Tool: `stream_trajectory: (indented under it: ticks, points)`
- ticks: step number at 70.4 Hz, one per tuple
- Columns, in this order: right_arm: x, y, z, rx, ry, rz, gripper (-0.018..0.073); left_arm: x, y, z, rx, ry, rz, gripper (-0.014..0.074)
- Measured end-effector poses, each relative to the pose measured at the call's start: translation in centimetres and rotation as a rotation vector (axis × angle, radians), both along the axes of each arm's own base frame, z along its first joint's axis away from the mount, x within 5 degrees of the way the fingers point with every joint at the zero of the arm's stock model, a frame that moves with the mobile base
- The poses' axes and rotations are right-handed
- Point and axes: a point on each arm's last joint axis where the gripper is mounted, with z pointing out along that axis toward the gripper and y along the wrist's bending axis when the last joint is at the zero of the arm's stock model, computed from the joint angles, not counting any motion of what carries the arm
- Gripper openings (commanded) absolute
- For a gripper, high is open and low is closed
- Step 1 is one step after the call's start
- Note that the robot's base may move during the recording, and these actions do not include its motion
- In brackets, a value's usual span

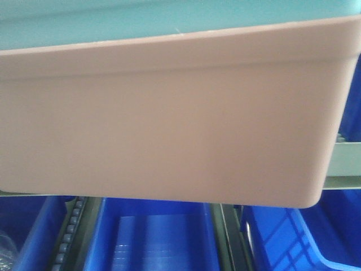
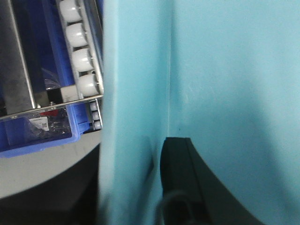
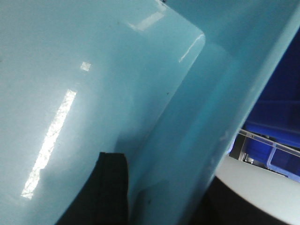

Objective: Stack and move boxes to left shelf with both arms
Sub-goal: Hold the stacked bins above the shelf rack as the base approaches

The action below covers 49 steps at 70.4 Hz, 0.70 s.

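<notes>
Inside the blue tub (image 2: 225,70), each wrist view shows one dark finger: the left gripper (image 2: 180,183) has its inner finger against the tub's wall, with the wall running down past it, and the right gripper (image 3: 110,187) likewise lies low against the glossy inner wall (image 3: 70,93). Each seems to straddle a wall, but the outer fingers are hidden, so I cannot tell how tightly either is closed. Seen from the front, the blue tub sits nested in the pink tub (image 1: 169,130), both raised above blue crates (image 1: 152,237). White rollers (image 2: 77,42) of the shelf (image 2: 18,70) lie beside the blue tub's left wall.
</notes>
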Motion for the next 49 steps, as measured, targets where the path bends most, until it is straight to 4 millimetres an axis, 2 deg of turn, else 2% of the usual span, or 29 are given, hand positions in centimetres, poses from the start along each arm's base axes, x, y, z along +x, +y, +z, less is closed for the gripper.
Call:
stream_trajectory:
  ticks: [49]
  points:
    - [0.0, 0.0, 0.0, 0.0, 0.0, 0.0, 0.0037, 0.0, 0.0, 0.0, 0.0, 0.0, 0.0, -0.0003]
